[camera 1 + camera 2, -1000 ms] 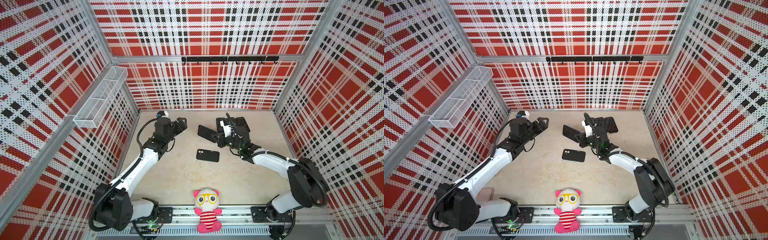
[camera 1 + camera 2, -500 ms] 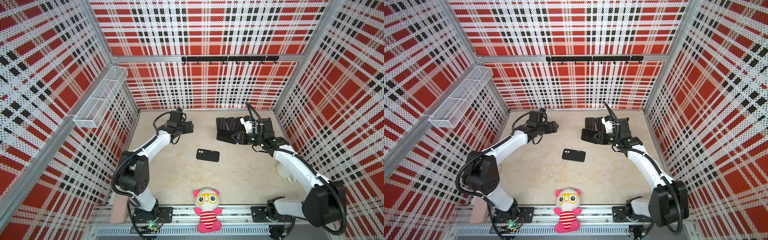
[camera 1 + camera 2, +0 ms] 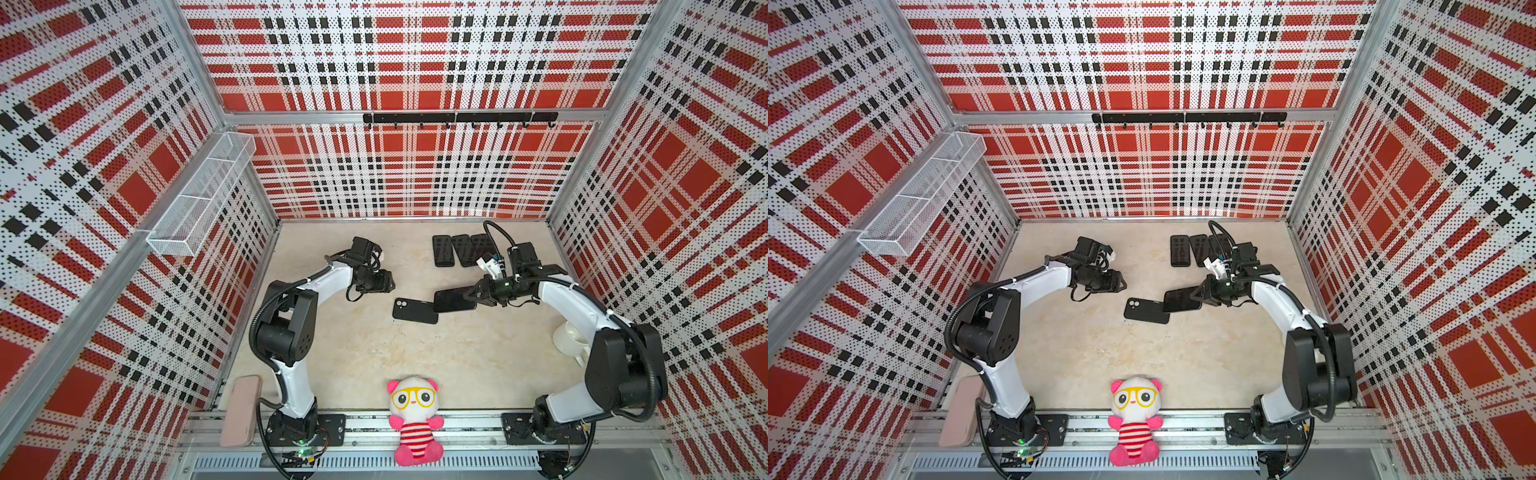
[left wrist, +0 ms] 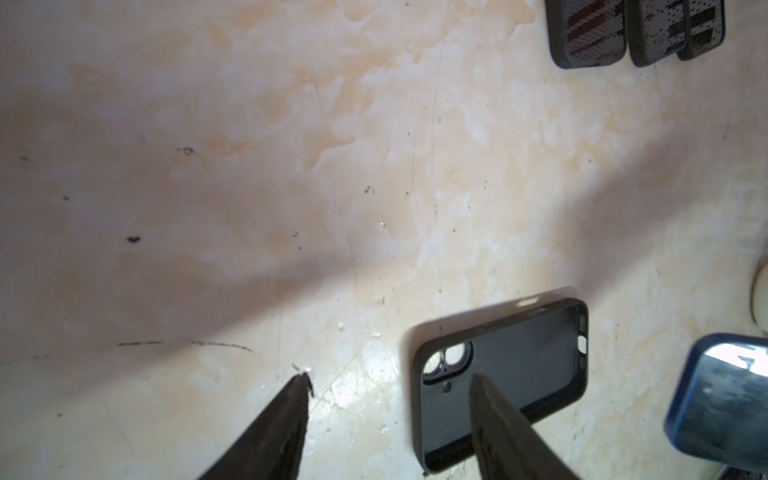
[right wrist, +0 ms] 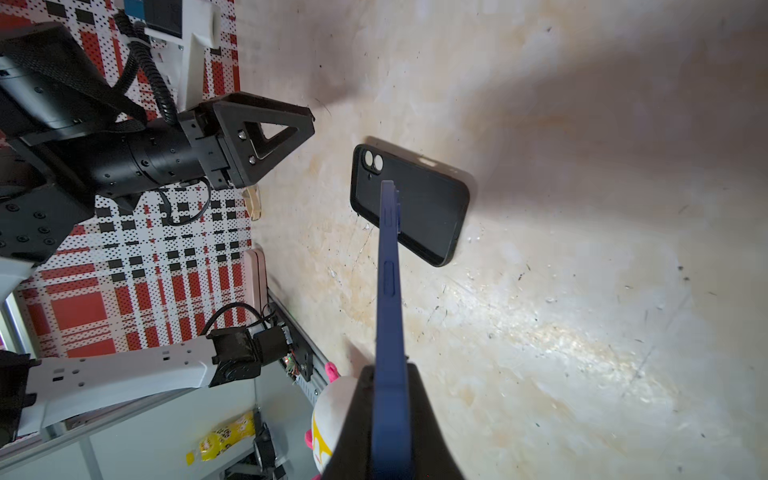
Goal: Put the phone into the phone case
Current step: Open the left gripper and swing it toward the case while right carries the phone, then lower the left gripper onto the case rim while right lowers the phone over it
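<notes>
R arm: the right gripper (image 3: 471, 296) is clamped on one short end of the phone (image 3: 453, 300), a blue-edged handset w/ dark screen up. The right wrist view shows it edge-on, pinched flat btwn the two fingers (image 5: 358, 424). The phone is held clear of the table (image 3: 374, 365), tilted, free end pointing down and toward the L arm.

The phone case (image 3: 414, 311) is black and lies flat mid-table, open side up, camera cutout at the end nearer the L arm. Only its own dark inner floor shows, so the phone isn't in it yet. In both top views the phone's free end overlaps the case's R end. The left wrist view shows a strip of table btwn the two, so they look apart.

L arm: the left gripper (image 3: 390, 283) has its jaws partway apart, gripping nothing. It hangs just beside the case's camera end. In the left wrist view one fingertip (image 4: 478, 388) sits in front of the case, the other over bare table.

Other holders:
- Wire basket (image 3: 199, 199) on the L wall has three compartments, w/ only mesh & wall pattern visible through it.
- White mug (image 3: 570, 337) stands by the R arm's elbow, partly hidden; can't see inside.
- Back row (image 3: 443, 251) is three dark phone-shaped items side by side near the back wall. Phones or cases, can't tell.
- Pink slab (image 3: 241, 409) lies at the front L corner by the arm base.
- Plush toy (image 3: 413, 419) sits on the front rail.
</notes>
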Motion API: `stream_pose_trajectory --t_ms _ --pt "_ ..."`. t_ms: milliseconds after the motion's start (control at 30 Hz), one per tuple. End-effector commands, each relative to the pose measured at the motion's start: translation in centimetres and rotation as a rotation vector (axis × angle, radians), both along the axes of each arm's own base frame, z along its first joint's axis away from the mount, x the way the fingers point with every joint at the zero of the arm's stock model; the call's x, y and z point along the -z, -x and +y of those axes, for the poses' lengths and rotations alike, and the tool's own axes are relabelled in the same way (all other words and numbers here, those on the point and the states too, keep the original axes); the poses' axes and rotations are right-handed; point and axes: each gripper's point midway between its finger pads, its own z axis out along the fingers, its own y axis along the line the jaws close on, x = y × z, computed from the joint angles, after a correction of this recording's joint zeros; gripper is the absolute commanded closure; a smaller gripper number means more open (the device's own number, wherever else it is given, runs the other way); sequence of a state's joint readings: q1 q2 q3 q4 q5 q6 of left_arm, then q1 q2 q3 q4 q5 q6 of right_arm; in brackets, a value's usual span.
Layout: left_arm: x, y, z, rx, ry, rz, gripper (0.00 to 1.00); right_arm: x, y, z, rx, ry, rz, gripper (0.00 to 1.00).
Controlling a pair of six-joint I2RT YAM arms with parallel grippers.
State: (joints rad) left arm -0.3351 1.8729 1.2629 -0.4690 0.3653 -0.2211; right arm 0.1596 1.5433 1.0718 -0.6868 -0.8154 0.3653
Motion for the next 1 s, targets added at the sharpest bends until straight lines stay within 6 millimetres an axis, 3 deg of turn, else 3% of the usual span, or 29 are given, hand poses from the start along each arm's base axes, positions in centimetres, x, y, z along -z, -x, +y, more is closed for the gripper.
stream_pose_trajectory --t_ms 0,467,967 --pt "1.0 1.4 -1.3 0.063 0.041 0.045 0.34 -1.1 -0.8 2.1 -0.059 -0.087 -0.013 1.0" --pt "1.8 2.7 -1.7 0.115 0.021 0.086 0.36 2.0 -2.6 4.8 -0.061 -0.12 0.052 1.0" --pt "2.3 3.3 -2.6 0.14 0.04 0.112 0.39 4.7 -3.2 5.7 -0.05 -0.131 0.09 1.0"
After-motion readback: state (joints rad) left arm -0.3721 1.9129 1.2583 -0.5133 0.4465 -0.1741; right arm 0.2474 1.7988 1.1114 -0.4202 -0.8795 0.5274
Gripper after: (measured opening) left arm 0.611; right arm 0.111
